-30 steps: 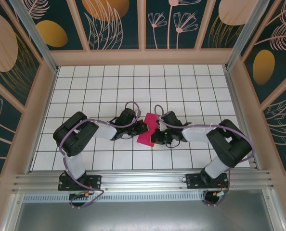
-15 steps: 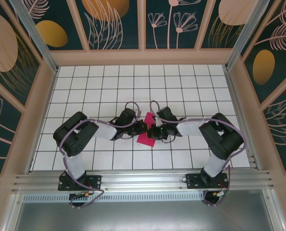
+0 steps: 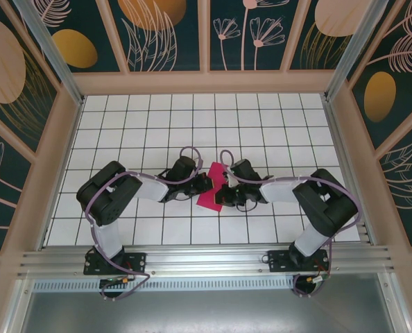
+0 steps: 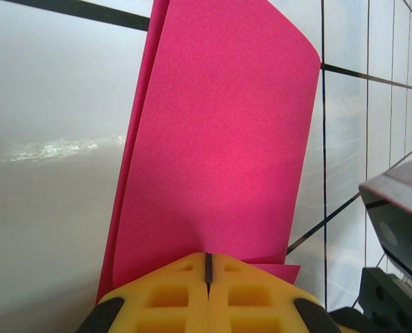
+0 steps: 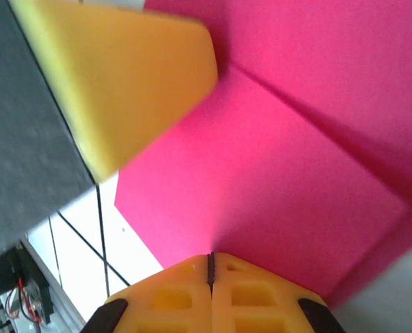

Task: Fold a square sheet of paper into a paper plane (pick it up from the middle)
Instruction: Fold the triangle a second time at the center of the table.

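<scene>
I have the thin magenta-pink square sheet of paper point(image 3: 211, 187) between the two arms, over the middle of the near half of the white tiled worktop point(image 3: 192, 118). It is doubled over on itself, so it reads as a narrow slanted strip from the overhead camera. I cannot tell whether it touches the tiles.

On my left wrist camera the left pincer point(image 4: 208, 260) has its yellow fingers pressed together to a thin seam, pinching the near edge of the sheet point(image 4: 220, 139). The upper layer curls over at its far corner and a second layer shows along its left side.

On the right wrist camera the right pincer point(image 5: 210, 260) is likewise pressed together on the sheet point(image 5: 275, 173), with overlapping layers stepping across the frame. A yellow finger point(image 5: 123, 76) of the left pincer sits just beside it at the upper left. From above, the left pincer point(image 3: 204, 184) and right pincer point(image 3: 223, 193) meet the sheet from opposite sides.

The worktop is gridded by dark lines. Dark teal wall panels with pale botanical drawings point(image 3: 171, 35) in wooden frames enclose it, and a ribbed aluminium rail point(image 3: 206, 260) carries the arm bases.
</scene>
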Available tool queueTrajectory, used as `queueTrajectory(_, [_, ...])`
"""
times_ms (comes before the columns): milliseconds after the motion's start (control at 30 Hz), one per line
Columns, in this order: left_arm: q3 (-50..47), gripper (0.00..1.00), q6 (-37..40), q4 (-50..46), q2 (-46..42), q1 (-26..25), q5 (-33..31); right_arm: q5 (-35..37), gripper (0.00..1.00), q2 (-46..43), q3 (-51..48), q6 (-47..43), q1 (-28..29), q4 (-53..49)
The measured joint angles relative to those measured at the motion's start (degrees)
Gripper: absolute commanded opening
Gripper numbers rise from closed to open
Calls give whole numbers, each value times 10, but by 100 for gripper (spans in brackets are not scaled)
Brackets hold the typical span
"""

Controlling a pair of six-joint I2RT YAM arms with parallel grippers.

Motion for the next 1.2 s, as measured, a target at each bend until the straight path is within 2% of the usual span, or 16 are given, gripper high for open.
queueTrajectory(867, [10, 1, 0, -13, 3, -2, 0, -20, 6, -80, -100, -4, 1, 34])
queueTrajectory(1067, [10, 1, 0, -13, 3, -2, 1, -16, 7, -106, -102, -5, 1, -16])
queueTrajectory(1200, [10, 5, 0, -13, 1, -2, 2, 12, 10, -135, -97, -3, 1, -61])
